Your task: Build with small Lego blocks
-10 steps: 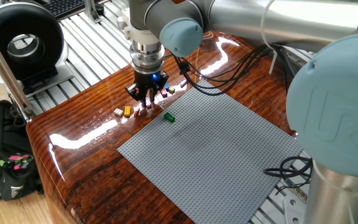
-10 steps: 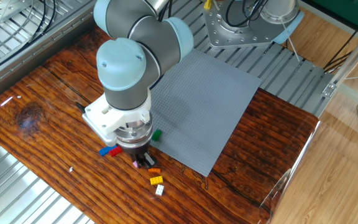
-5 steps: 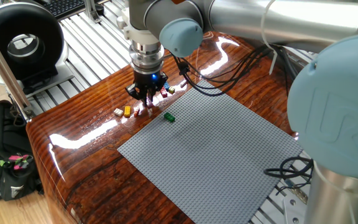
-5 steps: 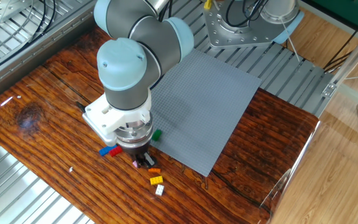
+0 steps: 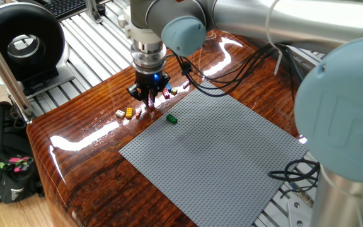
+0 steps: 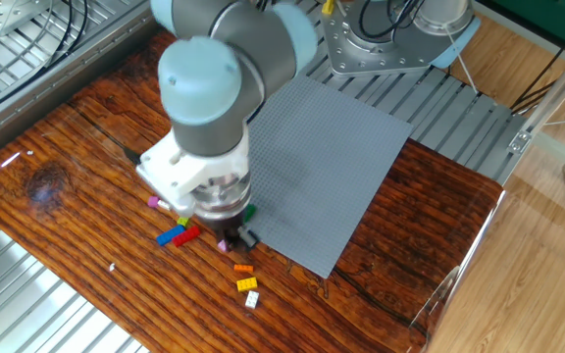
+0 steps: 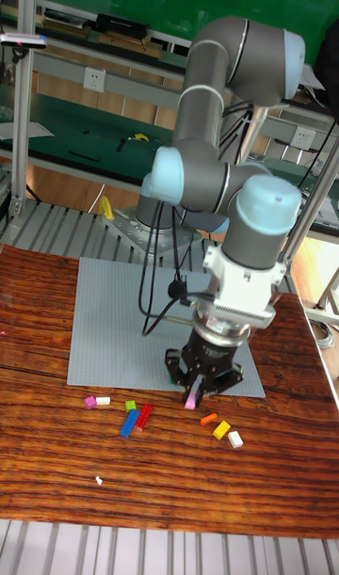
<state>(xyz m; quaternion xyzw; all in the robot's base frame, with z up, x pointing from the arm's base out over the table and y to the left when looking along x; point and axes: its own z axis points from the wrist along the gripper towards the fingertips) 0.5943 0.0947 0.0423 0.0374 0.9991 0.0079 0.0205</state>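
My gripper [image 7: 194, 393] hangs just above the wooden table at the near edge of the grey baseplate [image 7: 113, 321], shut on a small pink Lego block [image 7: 192, 403]. The other fixed view shows the same pink block [image 6: 225, 245] under the gripper [image 6: 231, 238]. Loose blocks lie on the wood: orange [image 7: 208, 418], yellow [image 7: 222, 429] and white [image 7: 234, 438] on one side, red [image 7: 143, 417], blue [image 7: 128, 424], green [image 7: 131, 406], white [image 7: 104, 400] and pink [image 7: 90, 402] on the other. A dark green block [image 5: 171, 118] sits on the baseplate [image 5: 219, 157] beside the gripper [image 5: 149, 101].
Slatted metal framing surrounds the wooden table [image 5: 87, 145]. A black round device [image 5: 24, 41] and a backpack [image 5: 5, 164] stand off one end. Black cables [image 5: 295, 170] trail by the arm's base at the baseplate's far corner.
The gripper has risen off the table and shifted slightly toward the baseplate, carrying the pink block with it. The loose blocks have not moved.
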